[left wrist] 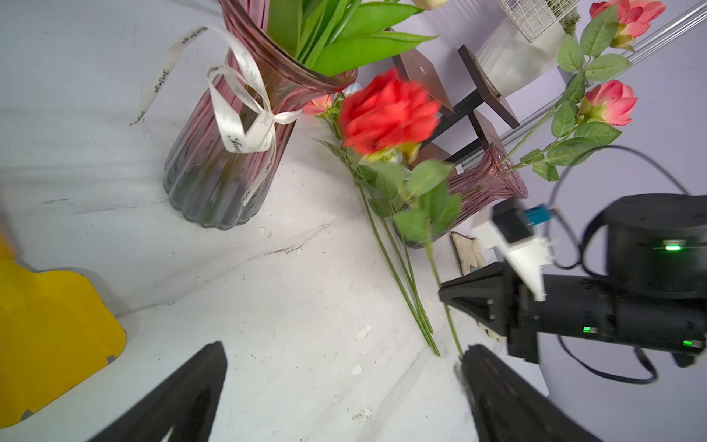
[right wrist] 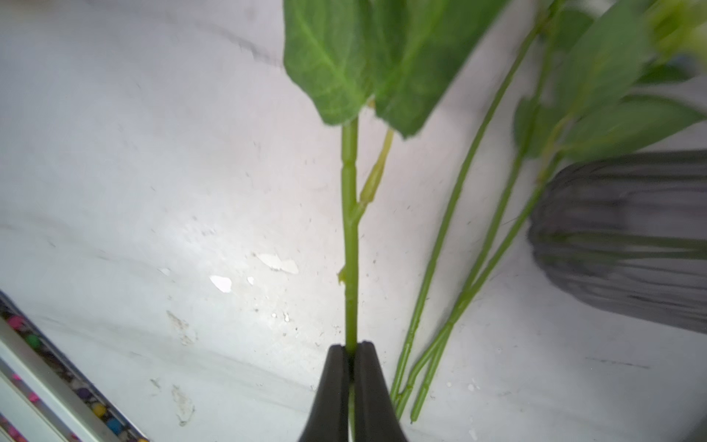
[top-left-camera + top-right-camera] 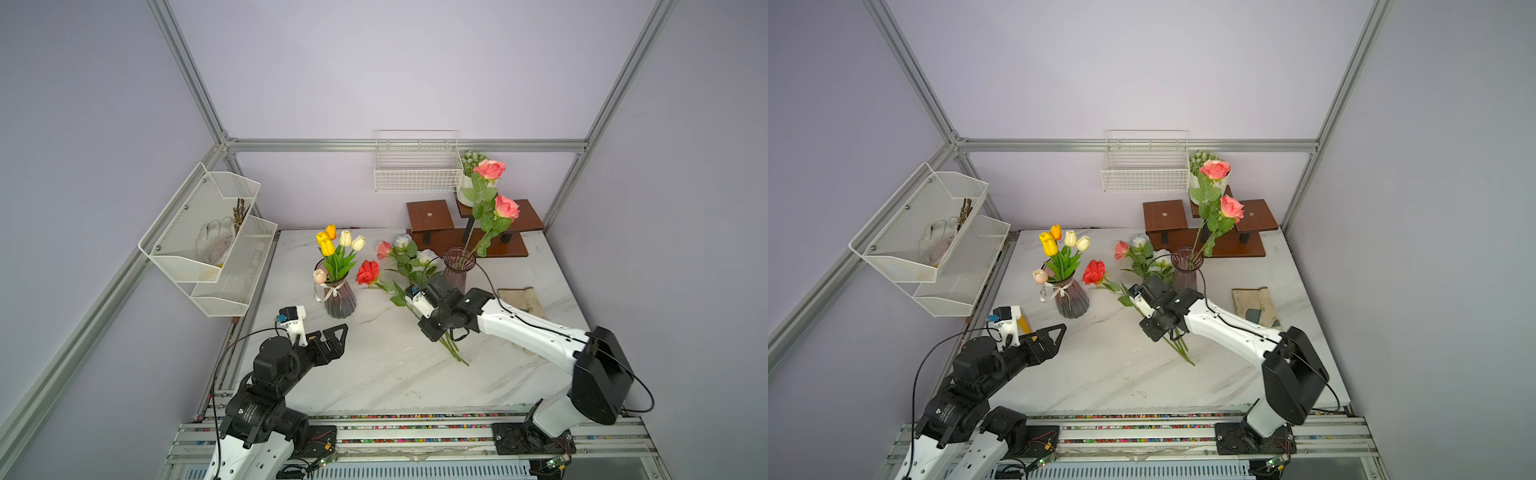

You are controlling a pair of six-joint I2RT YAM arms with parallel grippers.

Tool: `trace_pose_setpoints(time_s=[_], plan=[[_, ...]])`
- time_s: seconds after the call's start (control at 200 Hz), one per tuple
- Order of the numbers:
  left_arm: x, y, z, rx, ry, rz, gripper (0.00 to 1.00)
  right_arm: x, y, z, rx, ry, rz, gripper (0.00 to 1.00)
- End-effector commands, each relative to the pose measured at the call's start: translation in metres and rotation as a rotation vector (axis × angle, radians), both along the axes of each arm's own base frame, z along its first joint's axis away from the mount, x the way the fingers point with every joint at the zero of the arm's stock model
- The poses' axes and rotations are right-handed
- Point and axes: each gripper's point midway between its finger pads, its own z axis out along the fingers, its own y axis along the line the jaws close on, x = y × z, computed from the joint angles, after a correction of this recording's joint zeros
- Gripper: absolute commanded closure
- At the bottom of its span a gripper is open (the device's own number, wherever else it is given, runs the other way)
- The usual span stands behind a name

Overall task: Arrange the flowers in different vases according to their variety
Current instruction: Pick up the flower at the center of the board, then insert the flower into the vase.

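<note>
The right jaws clamp the red rose (image 3: 368,272) low on its stem, likely to stand it with the pink roses (image 3: 490,169) in the slim vase (image 3: 458,270) beside; other roses (image 3: 402,242) lie on the tabletop (image 3: 374,374); the left jaws gape empty.

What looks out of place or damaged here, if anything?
The pale pink tulip droops over the rim of the ribboned vase, while the other tulips stand upright. Small white flakes litter the table.

The wide vase (image 3: 340,299), holding the tulips (image 3: 328,245), is standing toward the bench's (image 3: 374,374) left edge. The slim vase (image 3: 457,266), holding two roses (image 3: 506,207), is standing toward the back edge. Between them, loose roses (image 3: 411,264) are lying.
</note>
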Motion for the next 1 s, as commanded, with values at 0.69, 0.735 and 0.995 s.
trace_pose_setpoints(time_s=[0.69,0.735,0.995], plan=[[0.059,-0.09,-0.024,0.047,0.038,-0.137,0.0,0.074,-0.109,0.303,0.731,-0.985,-0.537,1.0],[0.068,-0.102,-0.031,0.062,0.056,-0.146,0.0,0.081,-0.114,0.304,0.731,-1.003,-0.556,1.0],[0.132,-0.157,-0.083,0.163,0.211,-0.181,0.02,0.12,-0.124,0.262,0.729,-0.963,-0.593,1.0]])
